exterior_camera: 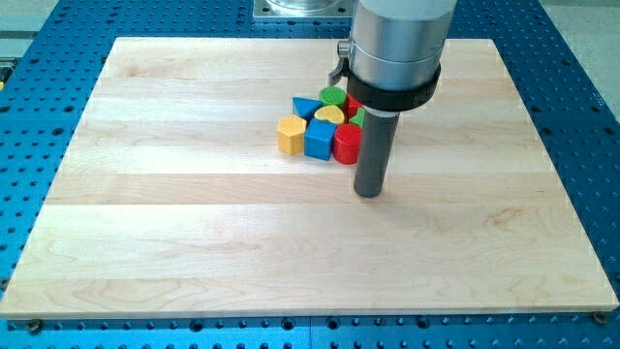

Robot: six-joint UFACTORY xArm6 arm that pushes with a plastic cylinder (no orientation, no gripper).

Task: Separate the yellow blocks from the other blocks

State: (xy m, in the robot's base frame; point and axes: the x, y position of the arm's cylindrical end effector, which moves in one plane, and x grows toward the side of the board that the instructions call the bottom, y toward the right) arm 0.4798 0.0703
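Observation:
A tight cluster of blocks lies at the board's upper middle. A yellow hexagonal block (290, 134) is at its left edge. A yellow heart-shaped block (328, 114) sits in the middle, with a blue cube (320, 139) below it, a blue triangular block (306, 106) at upper left, a green round block (333, 95) above and a red cylinder (347, 142) at lower right. Another red block (353, 102) and a green block (357, 118) are partly hidden behind the rod. My tip (369, 193) rests on the board just below and right of the red cylinder, apart from it.
The wooden board (194, 223) lies on a blue perforated table (58, 29). The arm's grey body (397, 44) hangs over the cluster's right side.

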